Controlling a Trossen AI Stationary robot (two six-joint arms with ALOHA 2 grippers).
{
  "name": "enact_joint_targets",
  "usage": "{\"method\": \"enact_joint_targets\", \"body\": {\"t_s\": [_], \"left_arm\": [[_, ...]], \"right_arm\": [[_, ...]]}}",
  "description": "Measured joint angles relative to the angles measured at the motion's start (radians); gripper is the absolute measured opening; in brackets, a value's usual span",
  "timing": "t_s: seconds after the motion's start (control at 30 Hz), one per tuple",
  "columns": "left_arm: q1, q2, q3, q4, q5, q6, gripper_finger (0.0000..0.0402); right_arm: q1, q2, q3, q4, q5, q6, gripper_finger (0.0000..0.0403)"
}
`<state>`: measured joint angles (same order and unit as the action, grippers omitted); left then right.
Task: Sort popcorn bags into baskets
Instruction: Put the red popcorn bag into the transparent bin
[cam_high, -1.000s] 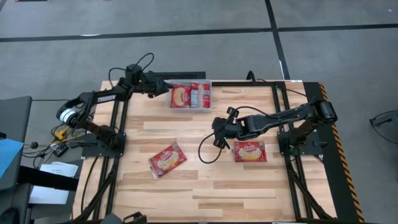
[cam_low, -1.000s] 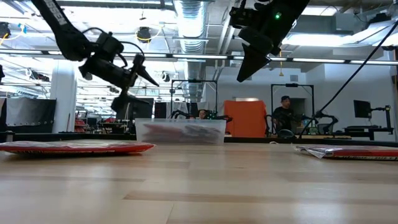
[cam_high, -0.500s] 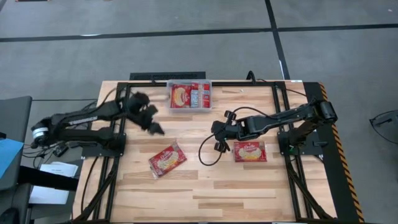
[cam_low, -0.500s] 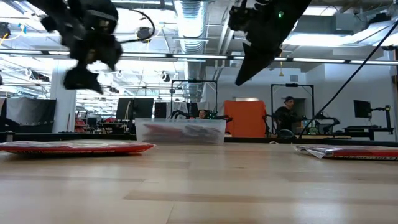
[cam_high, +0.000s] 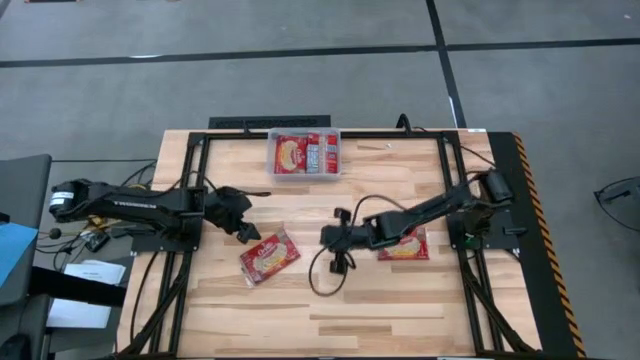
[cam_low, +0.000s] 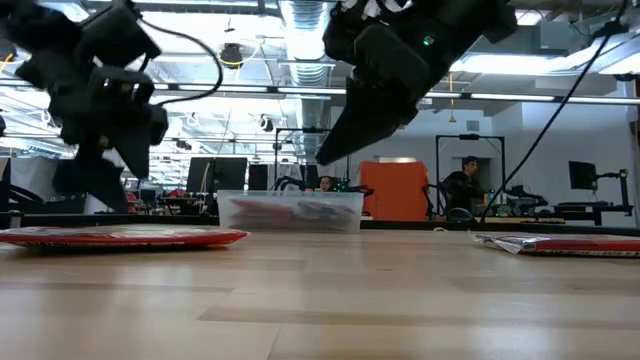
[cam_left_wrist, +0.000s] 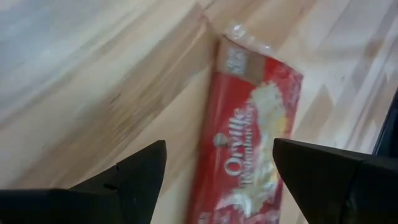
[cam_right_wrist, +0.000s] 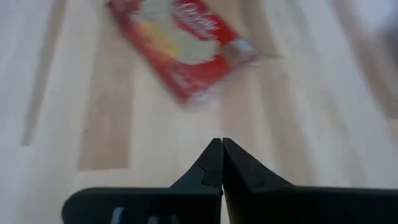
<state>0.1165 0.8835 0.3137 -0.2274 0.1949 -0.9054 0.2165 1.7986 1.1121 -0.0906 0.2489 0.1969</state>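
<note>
Left gripper (cam_left_wrist: 214, 171) fingers spread wide, a large popcorn bag (cam_left_wrist: 249, 143) apparently lying between them; right gripper (cam_right_wrist: 221, 163) fingers clenched together.

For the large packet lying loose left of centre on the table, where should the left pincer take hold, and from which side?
The large packet lies flat and skewed on the table, so nothing stands up to pinch. Probably best: come from above at its far-left edge, where the open left pincer hovers, and close across the thin sealed end seen in the left wrist view. The right pincer is shut nearby.
</note>
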Motion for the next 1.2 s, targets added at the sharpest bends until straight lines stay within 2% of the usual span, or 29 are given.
{"method": "enact_joint_targets", "body": {"t_s": [0.23, 0.4, 0.6, 0.87, 1.2], "left_arm": [[0.000, 0.033, -0.110, 0.112, 0.080, -0.043, 0.0284], [-0.002, 0.033, -0.123, 0.125, 0.101, -0.035, 0.0284], [-0.002, 0.034, -0.125, 0.142, 0.137, -0.019, 0.0284], [-0.002, 0.051, -0.125, 0.149, 0.134, 0.005, 0.0283], [-0.002, 0.189, -0.123, 0.286, 0.153, 0.003, 0.0283]], "right_arm": [[0.016, 0.131, 0.078, 0.157, -0.062, -0.022, 0.0011], [0.010, 0.254, 0.171, 0.198, -0.115, -0.022, 0.0018], [0.003, 0.371, 0.274, 0.199, -0.127, 0.002, 0.0012], [-0.046, 0.416, 0.289, 0.188, -0.122, 0.038, 0.0022], [-0.102, 0.416, 0.290, 0.197, -0.121, 0.007, 0.0017]]}}
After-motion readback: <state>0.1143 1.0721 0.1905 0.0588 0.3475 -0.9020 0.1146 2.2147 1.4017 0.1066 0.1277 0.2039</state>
